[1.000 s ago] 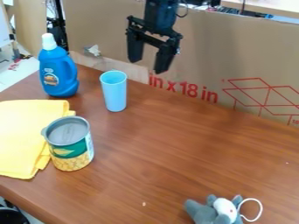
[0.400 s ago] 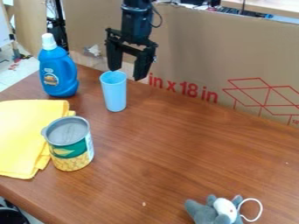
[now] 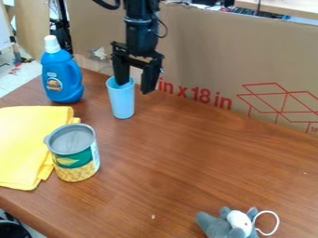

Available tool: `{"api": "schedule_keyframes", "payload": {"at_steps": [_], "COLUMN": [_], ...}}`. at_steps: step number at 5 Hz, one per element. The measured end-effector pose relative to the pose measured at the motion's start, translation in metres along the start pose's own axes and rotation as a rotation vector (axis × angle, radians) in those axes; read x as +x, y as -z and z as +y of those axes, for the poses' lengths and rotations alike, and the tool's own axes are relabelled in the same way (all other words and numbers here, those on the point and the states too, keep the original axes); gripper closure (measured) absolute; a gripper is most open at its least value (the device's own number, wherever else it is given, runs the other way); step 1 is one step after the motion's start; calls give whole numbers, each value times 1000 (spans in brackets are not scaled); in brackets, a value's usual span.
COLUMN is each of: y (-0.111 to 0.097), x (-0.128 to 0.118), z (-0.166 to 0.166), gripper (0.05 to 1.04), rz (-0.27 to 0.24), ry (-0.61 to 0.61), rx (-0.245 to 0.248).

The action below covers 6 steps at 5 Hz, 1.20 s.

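Arm (image 3: 140,30) cut off at top edge. 1 gripper (image 3: 135,88) finger hides pt of cup (image 3: 122,106) rim; can't tell if tip's in the cup or just above. Cloth (image 3: 28,144) cut by L edge, pt hidden behind can (image 3: 76,160). Plush toy (image 3: 233,227) cut at btm; black obj (image 3: 12,230) cut at btm L corner, unclear. Bottle (image 3: 62,69) label txt too small. Speck (image 3: 153,216) on table (image 3: 186,162) too tiny to ID.
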<state>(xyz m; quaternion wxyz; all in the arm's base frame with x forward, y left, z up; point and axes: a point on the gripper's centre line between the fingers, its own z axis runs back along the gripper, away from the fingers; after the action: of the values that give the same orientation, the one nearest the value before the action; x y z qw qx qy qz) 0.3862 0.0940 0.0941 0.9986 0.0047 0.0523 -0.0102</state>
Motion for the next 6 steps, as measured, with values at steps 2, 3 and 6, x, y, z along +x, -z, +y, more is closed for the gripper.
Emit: {"api": "schedule_keyframes", "payload": {"at_steps": [2,3,6], "y": [21,23,32], "x": [-1,0,2], "z": [7,7,7], "gripper": [82,82,696], "rz": [65,64,80], "ry": [-32,-31,-50], "rx": [-13,-13,-23]}}
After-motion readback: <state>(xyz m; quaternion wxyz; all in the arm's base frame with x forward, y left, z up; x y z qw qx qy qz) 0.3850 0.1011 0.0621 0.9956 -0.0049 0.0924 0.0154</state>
